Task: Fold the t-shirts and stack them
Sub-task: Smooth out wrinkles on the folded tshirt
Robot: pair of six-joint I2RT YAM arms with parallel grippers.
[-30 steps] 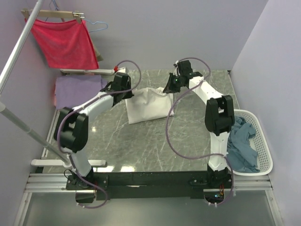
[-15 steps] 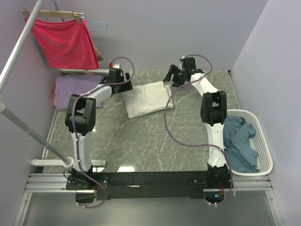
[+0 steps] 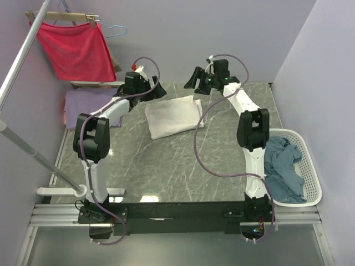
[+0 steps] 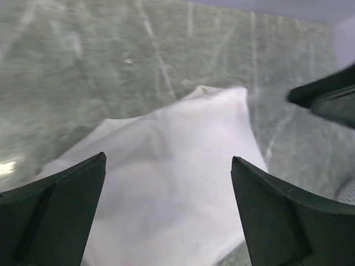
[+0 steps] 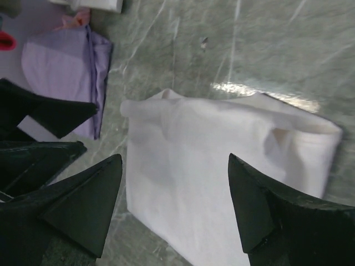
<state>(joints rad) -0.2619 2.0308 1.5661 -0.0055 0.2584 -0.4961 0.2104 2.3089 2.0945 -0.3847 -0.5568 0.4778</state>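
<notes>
A folded white t-shirt (image 3: 173, 116) lies flat on the table toward the back, filling the left wrist view (image 4: 166, 188) and the right wrist view (image 5: 222, 166). My left gripper (image 3: 157, 91) hovers open above its far left corner, with nothing between its fingers (image 4: 61, 205). Above the far right corner, my right gripper (image 3: 192, 82) is also open and empty. The folded lavender t-shirt (image 3: 89, 103) rests at the table's left edge and shows in the right wrist view (image 5: 61, 66). The grey-blue t-shirt (image 3: 283, 166) lies crumpled in the basket.
The white slotted laundry basket (image 3: 310, 172) stands off the table's right edge. A red cloth (image 3: 75, 49) hangs on a hanger at the back left beside a slanted metal rail (image 3: 22, 55). The back wall is close behind both grippers.
Both grippers opened and let go of the white t-shirt's raised edge, which dropped into a flat fold. Both arms then drew back toward the far wall.
</notes>
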